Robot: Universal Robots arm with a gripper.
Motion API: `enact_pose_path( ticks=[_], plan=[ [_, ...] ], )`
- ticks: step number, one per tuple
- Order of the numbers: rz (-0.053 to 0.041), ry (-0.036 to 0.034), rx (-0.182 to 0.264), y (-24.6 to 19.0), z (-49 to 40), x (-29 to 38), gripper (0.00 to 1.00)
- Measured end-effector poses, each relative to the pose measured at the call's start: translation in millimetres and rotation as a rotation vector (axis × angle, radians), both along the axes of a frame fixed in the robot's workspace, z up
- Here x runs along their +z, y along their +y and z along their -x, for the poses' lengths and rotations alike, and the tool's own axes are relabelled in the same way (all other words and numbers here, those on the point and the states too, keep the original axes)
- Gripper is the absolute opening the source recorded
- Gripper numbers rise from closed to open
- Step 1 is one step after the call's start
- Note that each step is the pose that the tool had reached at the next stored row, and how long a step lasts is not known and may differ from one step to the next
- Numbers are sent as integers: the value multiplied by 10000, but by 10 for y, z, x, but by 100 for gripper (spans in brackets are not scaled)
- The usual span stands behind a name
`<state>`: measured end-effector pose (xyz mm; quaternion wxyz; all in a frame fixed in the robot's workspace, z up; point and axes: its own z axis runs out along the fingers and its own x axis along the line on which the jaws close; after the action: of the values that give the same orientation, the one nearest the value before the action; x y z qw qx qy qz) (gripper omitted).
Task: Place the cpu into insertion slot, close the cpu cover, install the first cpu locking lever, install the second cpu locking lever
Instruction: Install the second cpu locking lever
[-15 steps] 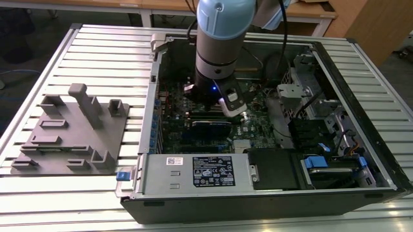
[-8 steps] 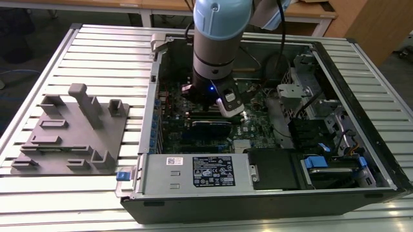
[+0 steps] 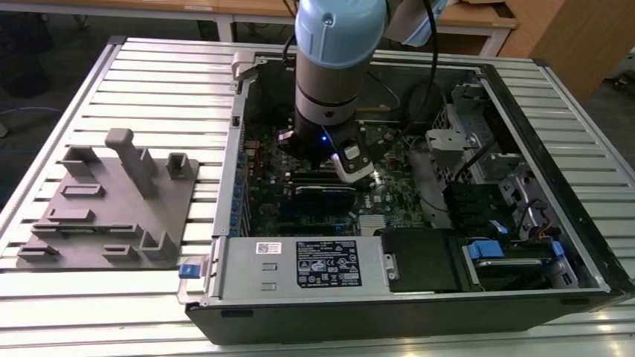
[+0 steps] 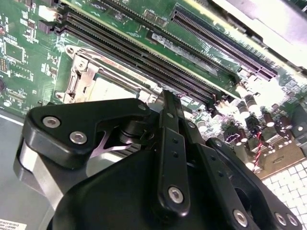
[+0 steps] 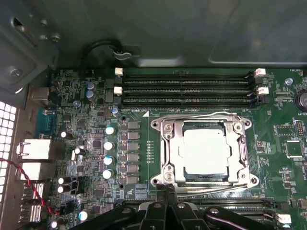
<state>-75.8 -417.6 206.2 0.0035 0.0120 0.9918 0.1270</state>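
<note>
In the first wrist view the cpu (image 5: 205, 151) lies flat in the insertion slot (image 5: 178, 173), its pale metal top showing through the window of the cpu cover (image 5: 238, 149). The cover is down over the chip. One thin wire lever (image 5: 201, 115) runs along one side of the socket and another lever (image 5: 216, 189) along the opposite side, both lying low. My gripper (image 5: 165, 190) is shut with nothing between its fingers, and its tip is at the edge of the socket by the second lever. In the second wrist view the gripper (image 4: 169, 103) hangs just beside the socket (image 4: 108, 86).
The arm (image 3: 328, 89) reaches down into an open computer case (image 3: 555, 149) on a slatted table. Long black memory slots (image 5: 187, 88) flank the socket. Capacitors (image 5: 109, 143) and a red-black wire (image 5: 29, 184) stand nearby. A grey fixture plate (image 3: 100, 216) lies at the exterior view's left.
</note>
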Motion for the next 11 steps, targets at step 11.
enact_pose_path(
  ticks=[11],
  plan=[
    [-394, 0, 1, -10, 20, -97, 10]
  ],
)
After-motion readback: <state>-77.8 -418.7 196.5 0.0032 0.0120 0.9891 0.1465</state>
